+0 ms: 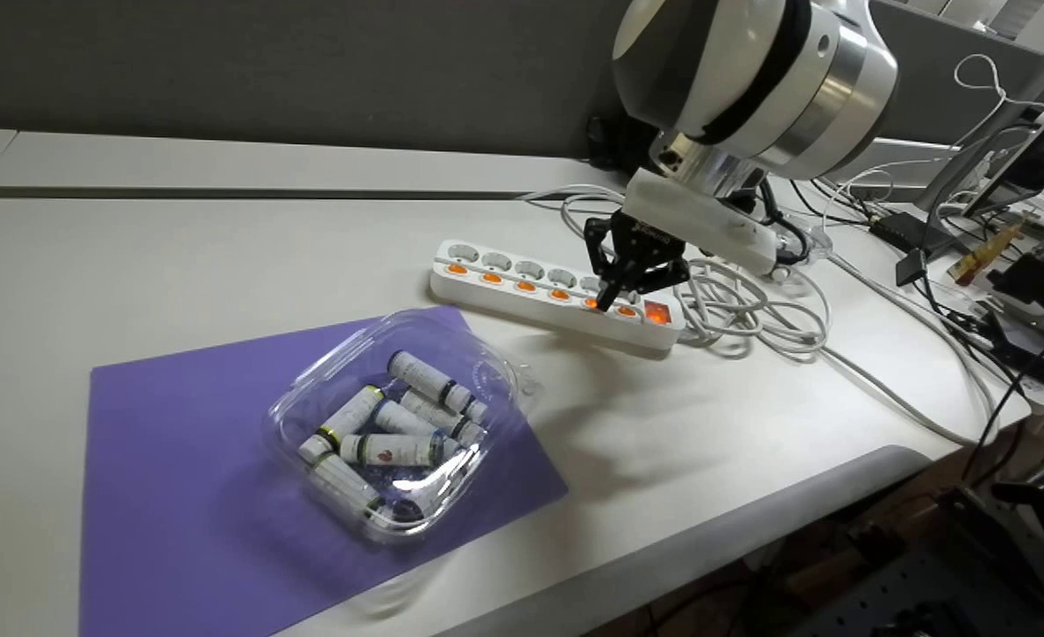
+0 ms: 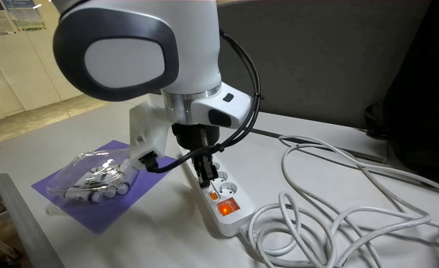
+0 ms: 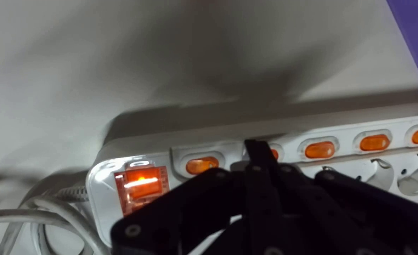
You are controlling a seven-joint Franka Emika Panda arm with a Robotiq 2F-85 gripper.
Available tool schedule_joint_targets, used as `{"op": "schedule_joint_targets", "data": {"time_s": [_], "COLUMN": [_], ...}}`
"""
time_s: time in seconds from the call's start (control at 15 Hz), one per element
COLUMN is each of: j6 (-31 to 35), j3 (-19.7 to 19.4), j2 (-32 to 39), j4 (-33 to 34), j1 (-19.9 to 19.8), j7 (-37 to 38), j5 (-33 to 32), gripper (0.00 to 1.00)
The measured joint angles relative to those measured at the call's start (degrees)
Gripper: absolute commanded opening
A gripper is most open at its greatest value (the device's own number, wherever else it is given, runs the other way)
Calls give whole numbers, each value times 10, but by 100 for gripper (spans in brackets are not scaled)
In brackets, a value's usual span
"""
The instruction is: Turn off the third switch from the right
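Observation:
A long white power strip (image 1: 540,305) lies on the table, with a row of small orange-red switches and a large lit red switch (image 1: 657,312) at the cord end. Counting small switches from the cord, the third switch from the right (image 1: 560,295) is uncovered; it also shows in the wrist view (image 3: 320,149). My gripper (image 3: 260,148) is shut and empty, pointing down. Its tips partly cover the second small switch (image 3: 275,154), which is third if the large one is counted. I cannot tell whether they touch it. In an exterior view the gripper (image 2: 205,182) hides both these switches.
Coiled white cable (image 1: 752,305) lies beside the cord end. A clear plastic box (image 1: 389,425) of small bottles stands on a purple sheet (image 1: 168,495) in front of the strip. A grey panel (image 1: 310,71) runs along the table's back.

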Motion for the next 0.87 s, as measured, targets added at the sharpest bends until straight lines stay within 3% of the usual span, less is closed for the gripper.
{"op": "schedule_joint_targets", "data": {"time_s": [0.87], "j6": [-132], "j3": [7], "j2": [31], "j4": [72], "j1": [-45], "j7": [-38], "j5": [65], "gripper": [0]}}
